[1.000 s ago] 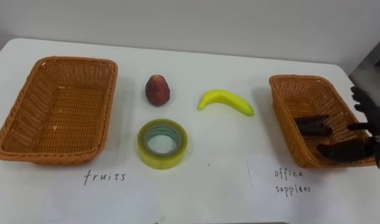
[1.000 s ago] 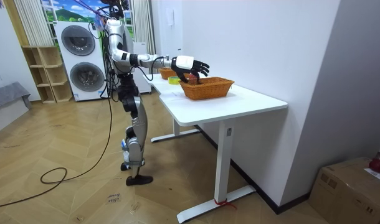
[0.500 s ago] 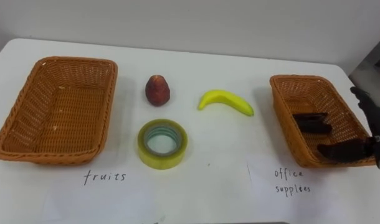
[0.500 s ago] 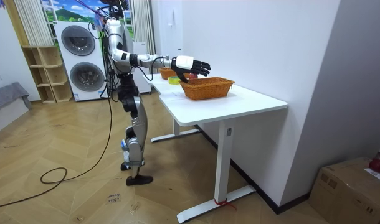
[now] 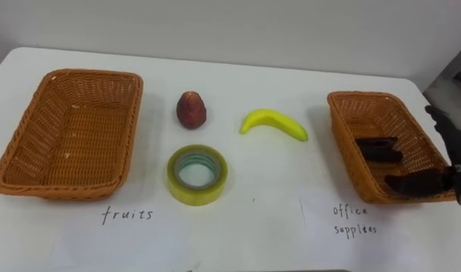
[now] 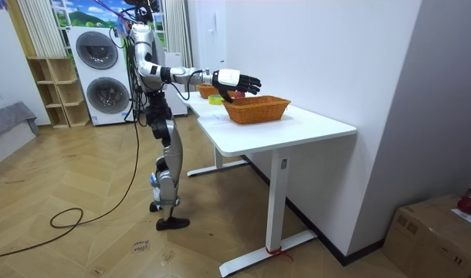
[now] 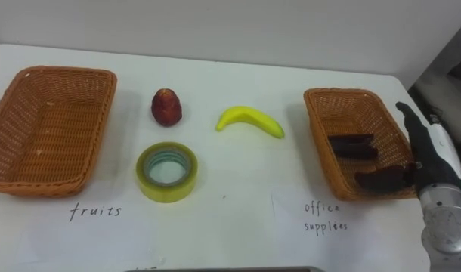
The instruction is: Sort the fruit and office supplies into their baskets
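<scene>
Fruit and tape lie loose on the white table point(image 5: 276, 177), none sorted yet. Left basket point(image 5: 132, 121) at 9 o'clock: woven wicker, rectangular, sloped walls, nothing in it. Right basket point(image 5: 363, 96) at 3 o'clock: same weave, with a dark shape point(image 5: 378, 149) inside; it's an item, not a shadow.

Right hand point(image 7: 431, 162) at the right basket's 3 o'clock edge, fingers spread, holding nothing, thumb over the near corner.

Tape roll point(image 5: 187, 193) at 7 o'clock from centre: flat yellow-green ring, glossy. Likely light and stiff but slippery; pinch across the rim, or put a finger through the hole.

Banana point(image 5: 273, 121) at 1 o'clock: smooth, curved, yellow. Likely light and rigid; grip mid-belly across the curve.

Red fruit point(image 5: 191, 109) at 11 o'clock: small, rounded, tapered top, dull skin. Probably rolls; close on its sides from above.
</scene>
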Tool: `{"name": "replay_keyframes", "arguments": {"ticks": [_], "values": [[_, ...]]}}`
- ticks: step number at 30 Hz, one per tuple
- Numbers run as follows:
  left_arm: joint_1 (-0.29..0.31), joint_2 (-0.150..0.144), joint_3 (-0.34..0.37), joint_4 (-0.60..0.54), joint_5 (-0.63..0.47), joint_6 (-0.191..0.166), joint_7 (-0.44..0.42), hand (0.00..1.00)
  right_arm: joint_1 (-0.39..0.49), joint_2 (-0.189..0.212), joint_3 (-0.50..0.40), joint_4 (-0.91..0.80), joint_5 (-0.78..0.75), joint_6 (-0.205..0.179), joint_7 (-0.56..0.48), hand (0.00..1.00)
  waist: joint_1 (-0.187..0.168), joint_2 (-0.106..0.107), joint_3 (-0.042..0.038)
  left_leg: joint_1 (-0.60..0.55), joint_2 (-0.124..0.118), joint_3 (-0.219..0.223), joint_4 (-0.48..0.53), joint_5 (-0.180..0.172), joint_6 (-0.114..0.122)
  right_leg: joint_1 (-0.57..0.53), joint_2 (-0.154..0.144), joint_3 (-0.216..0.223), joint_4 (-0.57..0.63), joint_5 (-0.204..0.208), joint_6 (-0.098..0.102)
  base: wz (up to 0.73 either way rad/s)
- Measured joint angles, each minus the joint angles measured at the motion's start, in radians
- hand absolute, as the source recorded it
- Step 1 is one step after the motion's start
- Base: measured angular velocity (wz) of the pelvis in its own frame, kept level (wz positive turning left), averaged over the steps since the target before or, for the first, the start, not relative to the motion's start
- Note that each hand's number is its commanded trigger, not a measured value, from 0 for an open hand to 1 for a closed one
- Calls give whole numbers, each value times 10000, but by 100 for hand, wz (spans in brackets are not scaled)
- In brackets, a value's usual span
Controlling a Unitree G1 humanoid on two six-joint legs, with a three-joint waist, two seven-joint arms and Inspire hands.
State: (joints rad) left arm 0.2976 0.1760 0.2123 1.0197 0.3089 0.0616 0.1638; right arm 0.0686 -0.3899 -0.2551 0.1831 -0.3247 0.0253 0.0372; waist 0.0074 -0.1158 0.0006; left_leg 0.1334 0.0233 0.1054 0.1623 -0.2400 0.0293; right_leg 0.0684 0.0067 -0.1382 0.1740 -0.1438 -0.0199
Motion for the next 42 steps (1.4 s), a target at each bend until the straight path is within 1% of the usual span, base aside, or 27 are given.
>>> {"name": "replay_keyframes", "arguments": {"ticks": [2,6,9,12,15,17,20,25,28,32,35,37,39,41,42], "values": [[3,-7,18,-3,36,0,0,0,-6,0,-11,-62,7,0,-23,0,22,15,6,-1,1,7,-8,0,0,-10,23,12,1,0,0,0],[-33,-25,49,-12,81,-21,0,0,-44,0,-27,-768,29,-35,-218,0,45,64,-1,9,7,31,-17,0,0,-18,70,125,-2,0,-1,-1],[-94,-29,132,-13,80,-69,0,0,-50,0,-27,-1168,-104,-113,-447,0,190,75,8,50,13,110,-18,-1,-2,-9,113,277,-4,1,-2,-8],[-142,-31,204,-11,80,-189,0,0,-51,0,-39,-1385,-170,-241,-614,0,242,74,11,63,18,129,-36,-1,-2,-6,111,286,-4,1,-1,-2],[-151,-26,192,-11,67,-190,1,0,-51,-1,-39,-1733,-55,-241,-761,0,242,81,19,115,17,131,-61,-1,-2,30,109,286,16,1,-1,0],[-179,-27,176,-3,70,-193,0,0,-53,-1,-38,-1974,40,-239,-804,0,250,56,27,119,21,135,-61,-1,-1,4,108,284,57,0,-1,0],[-172,-6,157,2,53,-192,0,0,-204,-6,-30,-2589,59,-239,-803,0,222,-14,76,124,20,145,-114,-2,-1,-42,105,265,127,-5,5,-1],[-140,19,150,-1,-6,-193,2,0,-330,-6,-29,-3463,580,-232,-803,0,247,-110,100,122,21,183,-110,-3,-2,-43,104,264,100,-4,5,-1],[-94,26,58,0,-11,-193,11,0,-375,-9,-29,-3818,811,-256,-804,0,251,-132,87,126,20,186,-79,-2,0,-46,104,265,102,-4,5,0],[-105,60,9,2,2,-192,44,0,-489,-8,25,-3867,806,-253,-803,0,317,-126,84,114,31,184,-78,-2,0,-47,105,228,110,-4,5,0],[-116,51,6,-3,3,-176,41,0,-889,-8,96,-3835,804,-236,-803,0,309,-87,75,77,32,186,-73,-2,-1,-81,105,217,113,-4,5,0],[-155,8,4,-3,61,-163,40,0,-1201,-7,184,-3835,818,-224,-802,0,292,-55,29,-31,18,112,-1,-2,0,-126,83,137,112,-3,4,8],[-191,4,0,-3,73,-150,32,0,-1348,-6,295,-3835,826,-219,-793,0,278,-33,19,-36,13,3,37,-1,0,-78,66,28,109,-3,4,15],[-220,2,-43,-3,71,-144,32,0,-1456,-5,492,-3835,841,-195,-761,0,334,1,23,-5,15,-43,45,-1,0,-25,60,-24,106,-4,5,9],[-237,1,-104,-3,81,-138,35,0,-1541,-4,663,-3841,887,-183,-729,0,422,27,23,-8,13,-41,50,-1,0,-31,52,-42,107,-4,5,0]]}}
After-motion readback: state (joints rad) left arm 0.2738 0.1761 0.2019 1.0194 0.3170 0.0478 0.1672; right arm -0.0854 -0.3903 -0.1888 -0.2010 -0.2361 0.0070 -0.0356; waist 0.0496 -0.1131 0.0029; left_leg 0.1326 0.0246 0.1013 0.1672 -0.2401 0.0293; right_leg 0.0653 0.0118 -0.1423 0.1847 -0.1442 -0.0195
